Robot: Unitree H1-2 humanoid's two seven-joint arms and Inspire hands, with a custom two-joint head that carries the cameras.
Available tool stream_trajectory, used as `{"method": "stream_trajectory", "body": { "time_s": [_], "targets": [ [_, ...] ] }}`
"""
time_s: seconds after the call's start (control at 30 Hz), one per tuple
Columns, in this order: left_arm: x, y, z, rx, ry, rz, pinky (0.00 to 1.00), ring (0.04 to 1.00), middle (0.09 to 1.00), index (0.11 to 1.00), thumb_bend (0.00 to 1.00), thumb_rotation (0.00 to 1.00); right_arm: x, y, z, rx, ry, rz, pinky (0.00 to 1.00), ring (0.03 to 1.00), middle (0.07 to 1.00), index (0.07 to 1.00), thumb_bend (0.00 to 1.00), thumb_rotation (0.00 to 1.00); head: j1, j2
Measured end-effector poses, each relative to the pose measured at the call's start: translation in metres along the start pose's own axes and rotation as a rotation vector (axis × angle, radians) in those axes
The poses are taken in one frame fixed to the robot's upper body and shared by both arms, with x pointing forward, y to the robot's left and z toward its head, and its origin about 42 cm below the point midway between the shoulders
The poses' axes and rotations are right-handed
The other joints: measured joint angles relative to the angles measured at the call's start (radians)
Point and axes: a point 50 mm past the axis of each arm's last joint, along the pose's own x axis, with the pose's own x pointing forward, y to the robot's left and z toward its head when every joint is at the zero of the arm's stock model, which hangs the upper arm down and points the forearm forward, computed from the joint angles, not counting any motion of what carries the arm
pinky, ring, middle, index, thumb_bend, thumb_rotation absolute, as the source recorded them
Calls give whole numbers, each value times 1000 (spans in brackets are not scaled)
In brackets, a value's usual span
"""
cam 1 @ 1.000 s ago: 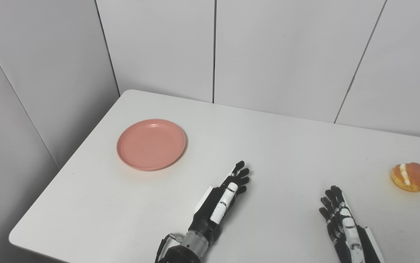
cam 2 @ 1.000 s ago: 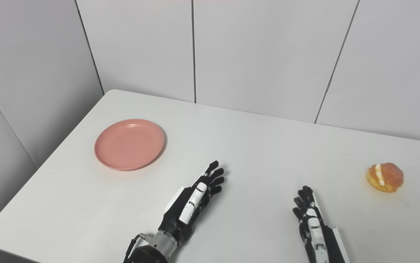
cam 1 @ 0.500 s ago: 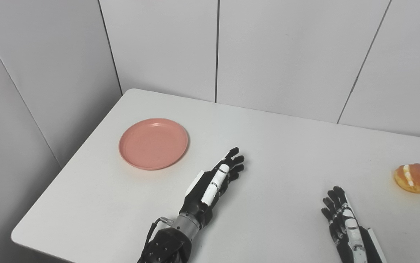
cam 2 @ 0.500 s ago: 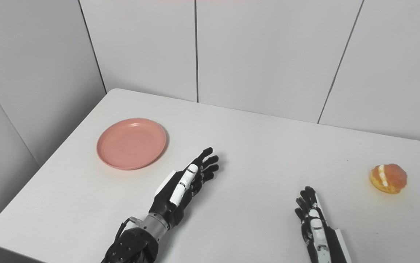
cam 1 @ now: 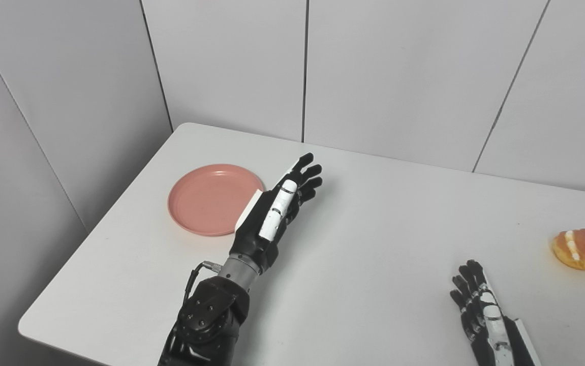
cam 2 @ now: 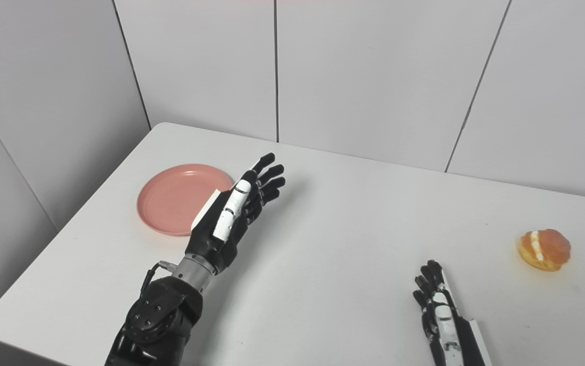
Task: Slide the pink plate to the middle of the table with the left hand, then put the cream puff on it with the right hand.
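The round, shallow pink plastic plate sits empty at about ten o'clock on the white table, the left hand raised at its right rim — fingers straight and apart, holding nothing. The golden cream puff with a white filling stripe lies at three o'clock, well apart, while the right hand rests at five o'clock — fingers extended, empty.

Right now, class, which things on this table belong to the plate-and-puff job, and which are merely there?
Part of the job:
pink plate, far left of the table
cream puff, far right
left hand, open, raised beside the plate
right hand, open, near the front edge

Merely there:
white table
grey wall panels
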Motion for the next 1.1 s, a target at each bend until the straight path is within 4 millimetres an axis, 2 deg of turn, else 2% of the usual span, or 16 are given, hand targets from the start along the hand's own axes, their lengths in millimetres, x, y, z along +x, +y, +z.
{"method": "stream_trajectory", "body": {
  "time_s": [0.23,0.33,0.43,0.53,0.63,0.87,1.1],
  "targets": [
    [5,23,11,28,-35,78,906,902,911,897,457,997,0,0,0,0,0,0,1000,1000,1000,1000,97,1000,0,-2],
    [12,32,18,27,-67,106,911,904,910,893,439,1000,0,0,0,0,0,-1,1000,1000,1000,1000,103,1000,0,-2],
    [25,45,17,38,-92,127,904,893,898,882,421,1000,0,0,0,0,0,-1,1000,1000,1000,1000,104,1000,0,0],
    [34,56,18,51,-104,147,911,901,906,892,450,1000,0,0,0,1,-2,0,1000,1000,1000,1000,98,1000,2,0],
    [40,69,21,47,-116,171,914,902,903,885,380,999,0,1,1,2,-3,0,1000,1000,1000,1000,102,1000,3,-3],
    [56,97,29,64,-125,255,924,913,917,906,369,1000,0,0,1,6,-4,0,1000,1000,1000,1000,117,1000,6,-6],
    [59,119,31,81,-127,308,911,911,913,897,365,1000,0,0,1,9,-5,-1,1000,1000,1000,1000,111,1000,8,-6]
  ]
}}
